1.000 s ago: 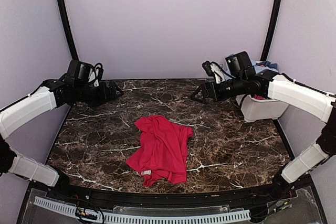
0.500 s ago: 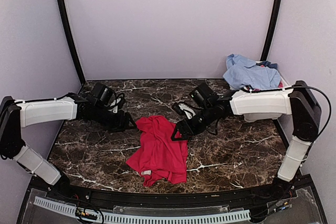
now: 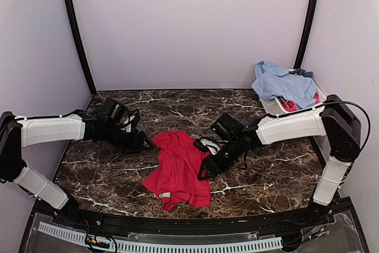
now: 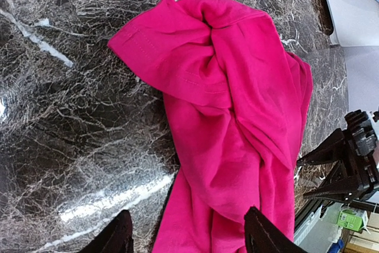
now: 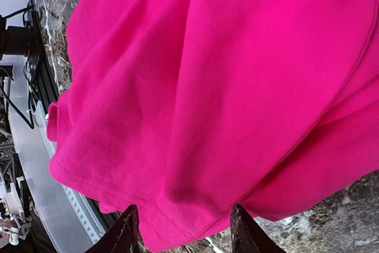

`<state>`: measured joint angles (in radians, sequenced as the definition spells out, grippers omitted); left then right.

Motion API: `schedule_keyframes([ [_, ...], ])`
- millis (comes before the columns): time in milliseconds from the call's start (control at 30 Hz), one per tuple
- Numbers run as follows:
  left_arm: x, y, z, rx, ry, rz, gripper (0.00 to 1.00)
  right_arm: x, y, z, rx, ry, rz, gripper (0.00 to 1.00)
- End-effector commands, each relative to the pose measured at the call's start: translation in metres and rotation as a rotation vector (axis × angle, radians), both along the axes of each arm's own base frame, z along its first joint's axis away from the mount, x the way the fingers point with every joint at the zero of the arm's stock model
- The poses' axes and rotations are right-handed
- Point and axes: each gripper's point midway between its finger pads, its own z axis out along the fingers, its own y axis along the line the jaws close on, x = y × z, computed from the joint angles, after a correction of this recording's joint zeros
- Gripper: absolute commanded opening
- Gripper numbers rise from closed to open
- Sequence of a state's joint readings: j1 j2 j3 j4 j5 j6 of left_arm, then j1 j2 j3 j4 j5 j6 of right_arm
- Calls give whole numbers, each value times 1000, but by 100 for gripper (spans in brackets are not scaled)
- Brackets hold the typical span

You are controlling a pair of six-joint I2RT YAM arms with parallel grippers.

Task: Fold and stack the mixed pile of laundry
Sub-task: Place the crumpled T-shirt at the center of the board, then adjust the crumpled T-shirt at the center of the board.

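Observation:
A crumpled pink-red shirt (image 3: 177,170) lies on the dark marble table, apart from the rest of the laundry pile. My left gripper (image 3: 147,142) is low at its upper left corner. In the left wrist view its jaws (image 4: 189,238) stand open, with the shirt (image 4: 237,105) running between the fingertips. My right gripper (image 3: 205,169) sits at the shirt's right edge. It (image 5: 183,232) is open too, just above the hem of the pink cloth (image 5: 225,87). A light-blue shirt (image 3: 283,83) and a red piece (image 3: 289,106) lie heaped in the white tub (image 3: 273,107).
The tub stands at the back right against the wall. Black frame posts (image 3: 76,28) rise at both back corners. A slotted white rail (image 3: 177,246) runs along the near edge below the table.
Both arms have swung down from the back of the table to the pink-red shirt. The right gripper slid nearer along the shirt's right edge. Both pairs of jaws have narrowed.

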<state>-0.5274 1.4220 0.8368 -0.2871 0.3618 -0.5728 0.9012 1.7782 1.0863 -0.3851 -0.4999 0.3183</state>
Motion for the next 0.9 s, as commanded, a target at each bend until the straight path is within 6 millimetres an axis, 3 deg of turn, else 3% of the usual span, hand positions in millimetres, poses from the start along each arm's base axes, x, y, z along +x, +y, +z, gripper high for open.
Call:
schedule_keyframes([
  [0,-8,3,8,-14,-5,10,63,-1,-2,0,14,-14,-20,48],
  [167,-12,2,2,-16,8,9,63,-3,-5,-14,-8,-7,-19,46],
  [367,-14,0,0,-21,12,7,62,-12,5,-12,33,23,11,35],
  [500,-15,1,-1,-17,13,9,62,-9,7,-16,18,23,8,34],
  [867,-16,3,-1,-11,9,11,63,-7,-12,-36,-87,7,-45,35],
])
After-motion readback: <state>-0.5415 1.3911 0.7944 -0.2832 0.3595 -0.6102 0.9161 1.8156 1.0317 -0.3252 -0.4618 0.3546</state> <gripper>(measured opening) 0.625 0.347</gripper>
